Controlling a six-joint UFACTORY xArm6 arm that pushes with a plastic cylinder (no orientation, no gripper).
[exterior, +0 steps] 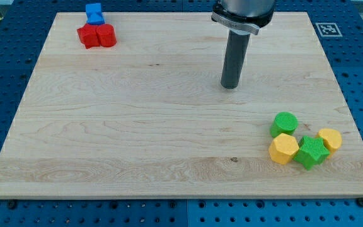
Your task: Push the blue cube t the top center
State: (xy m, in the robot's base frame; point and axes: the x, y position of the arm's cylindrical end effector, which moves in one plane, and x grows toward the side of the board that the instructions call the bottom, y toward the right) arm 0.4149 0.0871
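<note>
Blue cube (94, 12) sits at the view's top left corner of the wooden board (137, 126), touching a blue triangular block that lies just below it, between it and two red blocks (97, 36) side by side. Your rod carries no gripper, so there are no jaws to report; my tip (230, 86) rests on bare wood right of centre in the upper half, well apart from every block.

You are at the approach step: no contact with the cube has been made. To send the cube rightward along the top edge, you need the tip on the cube's left side. Route it around the red pair rather than through it, then push toward the view's right. The green cylinder (285, 123), green star-shaped block (312, 152) and two yellow blocks (284, 149) (330, 139) at the bottom right lie clear of that path.
</note>
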